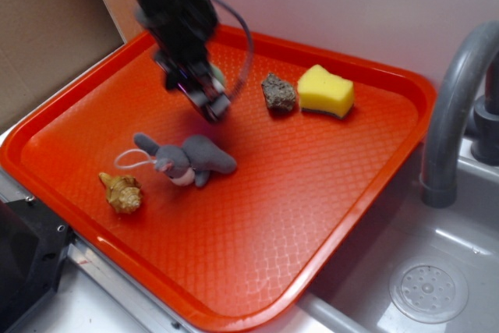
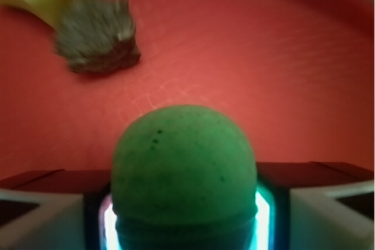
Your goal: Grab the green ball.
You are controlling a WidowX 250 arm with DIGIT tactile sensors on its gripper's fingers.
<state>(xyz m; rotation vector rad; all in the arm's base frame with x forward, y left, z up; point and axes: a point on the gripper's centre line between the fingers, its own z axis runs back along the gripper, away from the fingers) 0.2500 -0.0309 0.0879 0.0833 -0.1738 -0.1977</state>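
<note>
Green ball [image 2: 183, 171] between gripper [image 2: 183, 212] jaws

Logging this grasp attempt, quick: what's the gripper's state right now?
Gripper: closed on the small green dimpled ball, which sits between its fingers in the wrist view, above the orange plastic tray.

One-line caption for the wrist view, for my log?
Green ball sits between the gripper fingers, brown rock blurred beyond on the red tray.
</note>
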